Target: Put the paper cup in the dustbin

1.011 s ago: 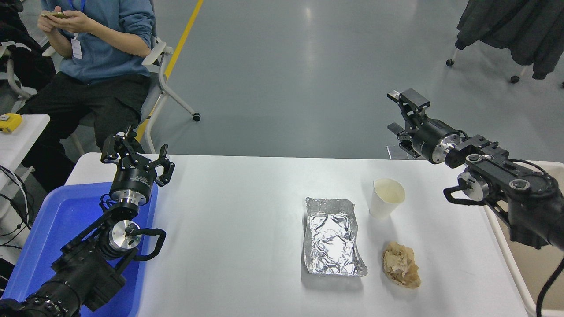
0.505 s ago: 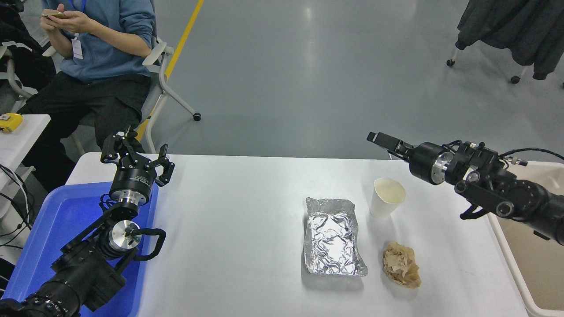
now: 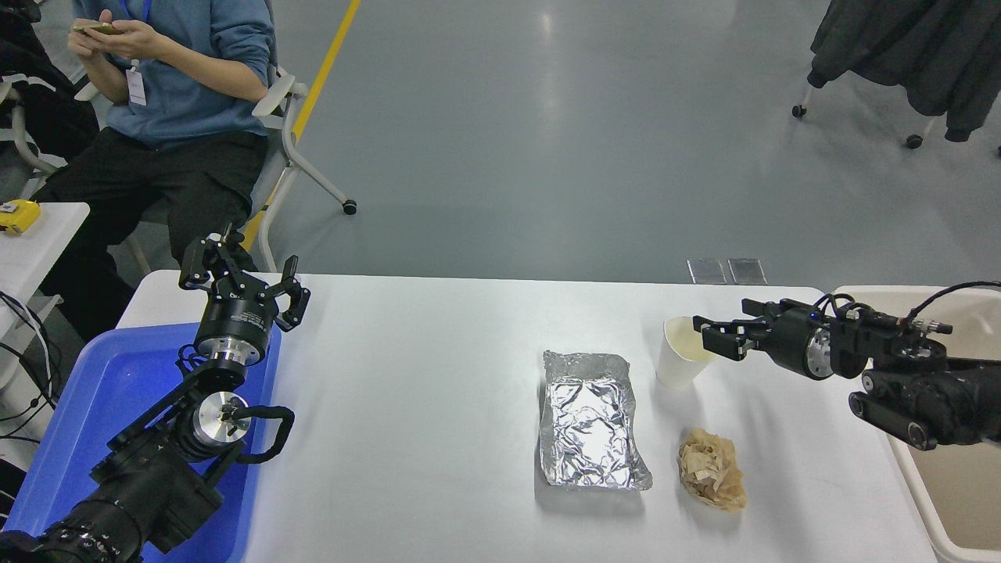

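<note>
Right gripper [image 3: 713, 335] has dropped from above to the paper cup [image 3: 679, 356] rim.

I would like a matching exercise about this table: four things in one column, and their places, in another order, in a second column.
Things:
1. paper cup
2. foil tray
3. brown paper ball
4. dustbin

Places:
A. at the table's right edge, under the right arm
B. nearest the table's front edge, right of the foil tray
C. just left of the right claw, standing upright
D. near the table's middle, left of the cup and the ball

Pairs: 1-C, 2-D, 3-B, 4-A
</note>
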